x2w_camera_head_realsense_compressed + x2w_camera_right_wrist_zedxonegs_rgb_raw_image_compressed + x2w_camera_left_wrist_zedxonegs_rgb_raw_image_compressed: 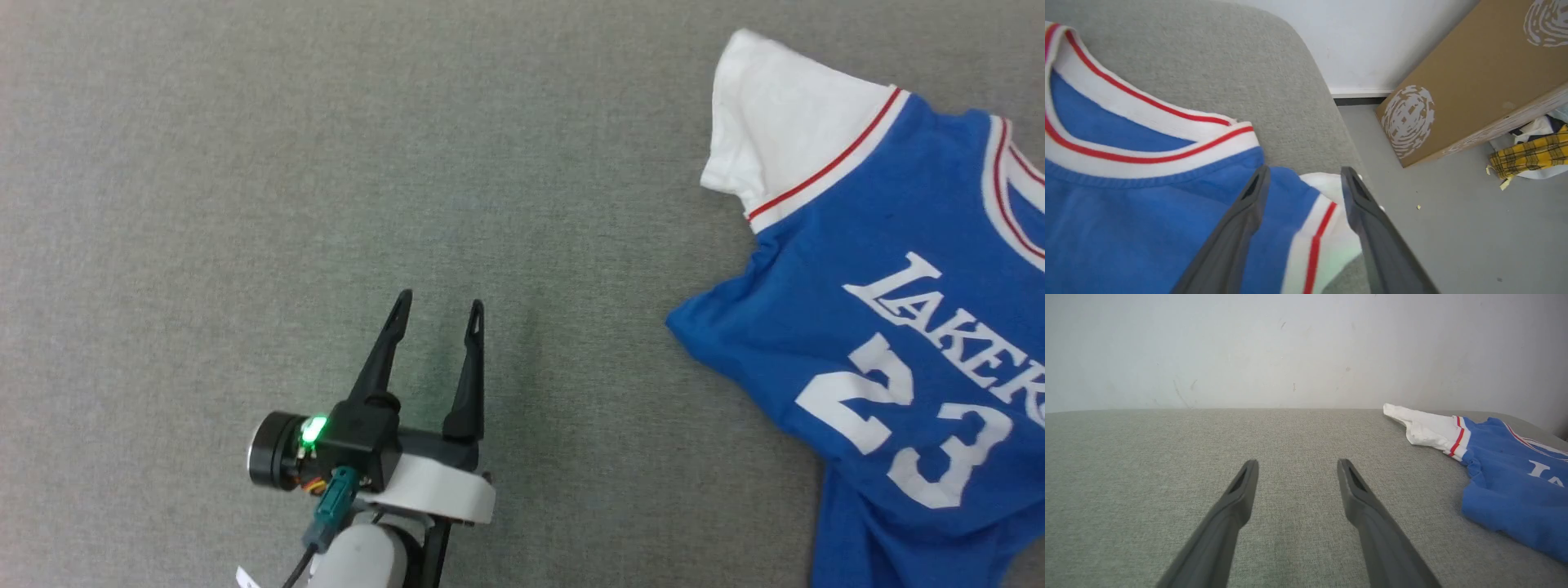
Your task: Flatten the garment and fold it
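Grey cloth-covered worktop [245, 163], pale wall [1290, 347] behind its far edge.

Left side: left claw [441, 300] is over bare cloth, fingers apart and holding nothing. It is well apart from the garment [816, 269], which lies to its right.

Right side: the garment lies front up on the right part of the worktop and runs out of the head view at the right and near edges. Lettering and number face up and read cleanly.
- White sleeve [784, 114] on the garment's left side lies spread, pointing far-left.
- Blue body beside the armpit is puckered, and its left edge bulges out in a soft ridge.
- Collar [1147, 110] lies open and flat.

Right claw [1305, 171] is over the garment's other shoulder, close to the worktop's right edge. Its fingers are apart, with the blue cloth and the red-striped white trim under and between them. Contact with the fabric: cannot tell. Not clamped.

Off the worktop, far right: cardboard box [1474, 81] and yellow plaid cloth [1531, 157] on the floor [1453, 245].

Progress, my reading: flattening is partly done. The chest is smooth and one sleeve is out. The side pucker remains, and the right sleeve looks bunched at the edge. Hem not seen. No fold has been started, so all the folding is left.
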Motion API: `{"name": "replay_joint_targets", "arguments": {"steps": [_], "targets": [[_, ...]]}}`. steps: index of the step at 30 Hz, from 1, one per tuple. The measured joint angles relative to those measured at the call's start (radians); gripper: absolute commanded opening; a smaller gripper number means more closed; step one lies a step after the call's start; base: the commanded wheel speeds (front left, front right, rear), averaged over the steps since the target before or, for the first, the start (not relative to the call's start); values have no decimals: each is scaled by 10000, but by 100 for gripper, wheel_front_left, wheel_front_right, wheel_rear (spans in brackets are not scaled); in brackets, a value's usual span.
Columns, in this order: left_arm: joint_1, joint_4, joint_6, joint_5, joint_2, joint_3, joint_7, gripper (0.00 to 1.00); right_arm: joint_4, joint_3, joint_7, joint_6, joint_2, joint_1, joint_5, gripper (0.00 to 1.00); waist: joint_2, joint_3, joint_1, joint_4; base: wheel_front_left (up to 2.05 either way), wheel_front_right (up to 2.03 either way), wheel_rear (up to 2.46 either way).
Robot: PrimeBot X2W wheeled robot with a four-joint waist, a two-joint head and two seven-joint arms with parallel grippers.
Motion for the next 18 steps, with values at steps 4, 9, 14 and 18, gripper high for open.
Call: {"name": "replay_joint_targets", "arguments": {"steps": [4,9,14,18], "targets": [[210,33,-2,13,109,42,0,100,-583,855,-761,2,790,-377,627,100,0,-241,0,-157,0,0,0],[399,-96,-4,42,215,63,0,100,-2541,1701,-2109,4,1887,-122,1530,100,0,-628,-1,-329,0,0,0],[877,-535,2,38,305,130,0,100,-4155,2366,-3260,2,3147,1467,1887,100,0,-974,-2,-500,0,0,0],[1342,-884,123,40,309,267,0,100,-4704,2792,-3822,2,3252,2613,2107,100,0,-1137,-2,-763,0,0,0]]}}
